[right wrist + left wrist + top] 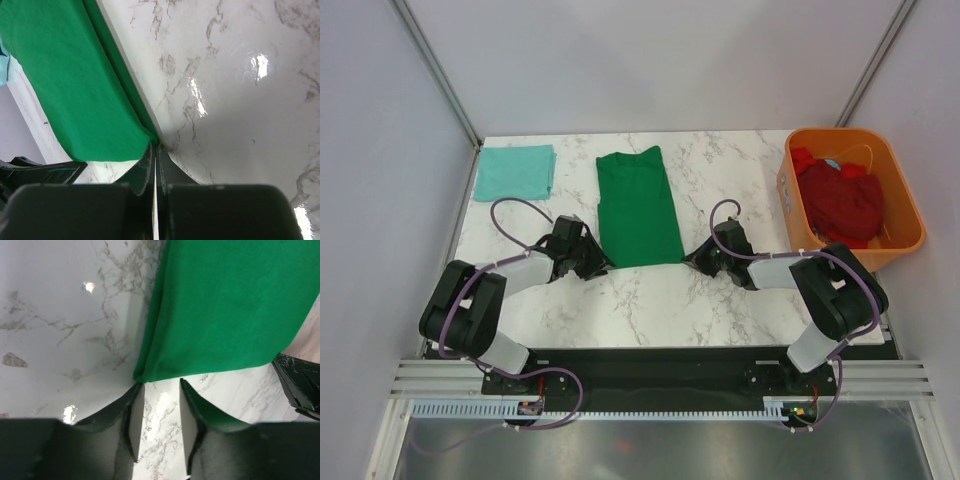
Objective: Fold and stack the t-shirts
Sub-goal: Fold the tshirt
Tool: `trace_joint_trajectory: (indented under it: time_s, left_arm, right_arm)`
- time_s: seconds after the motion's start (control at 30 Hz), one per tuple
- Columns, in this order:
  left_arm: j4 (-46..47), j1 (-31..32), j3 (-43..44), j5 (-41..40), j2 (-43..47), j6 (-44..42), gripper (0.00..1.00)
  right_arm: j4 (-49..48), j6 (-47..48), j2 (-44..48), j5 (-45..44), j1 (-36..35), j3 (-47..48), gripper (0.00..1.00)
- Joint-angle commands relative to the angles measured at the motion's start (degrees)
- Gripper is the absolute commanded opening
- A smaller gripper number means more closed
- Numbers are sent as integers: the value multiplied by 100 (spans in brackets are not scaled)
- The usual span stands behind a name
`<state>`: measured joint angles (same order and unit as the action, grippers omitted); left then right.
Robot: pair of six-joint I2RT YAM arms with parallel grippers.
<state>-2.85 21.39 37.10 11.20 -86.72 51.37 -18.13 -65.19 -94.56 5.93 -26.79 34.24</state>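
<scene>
Folding looks part done: a teal shirt (515,172) lies folded at the far left. The left gripper (161,385) stands half open, the near left corner of the green shirt (638,208) just beyond its fingertips. That shirt is a long strip mid-table, not yet folded crosswise. The right gripper (155,147) is closed at its near right corner; whether it pinches cloth is unclear. Red shirts (842,200) wait in the orange tub (835,133).

arms: left arm (465,305) and right arm (845,295), bulky black joints, pale grey shells | cables: lilac cable (517,200) looping along each | grippers: left gripper (161,384), right gripper (156,146), black wedge-shaped fingers | mount: black base plate (650,365)
</scene>
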Motion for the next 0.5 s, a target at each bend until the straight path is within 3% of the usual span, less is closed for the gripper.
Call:
trace_joint_trajectory:
  time_s: [0.0, 0.07, 0.1, 0.17, 0.23, 0.3, 0.47]
  left_arm:
    - [-75, -29, -159, -487, 14, -5, 39]
    - [-75, -29, -151, -470, 58, -31, 31]
    - [-84, -29, -159, -470, 93, -66, 20]
    - [-128, -21, -168, -400, 268, -118, 18]
    - [-382, -29, -142, -356, 444, -171, 25]
    - [-723, -29, -133, -434, 829, -268, 41]
    - [-1165, -29, -273, -619, 1491, -374, 53]
  right_arm:
    - [29, 76, 17, -154, -63, -224, 0]
    - [-15, 59, 87, -163, -133, -286, 0]
    - [-67, 15, 105, -171, -169, -356, 0]
    - [-77, -11, 210, -198, -309, -452, 0]
    - [-85, -134, 298, -285, -432, -549, 0]
    - [-112, -248, 465, -382, -625, -716, 0]
    - [-226, -626, 895, -786, -933, -1120, 0]
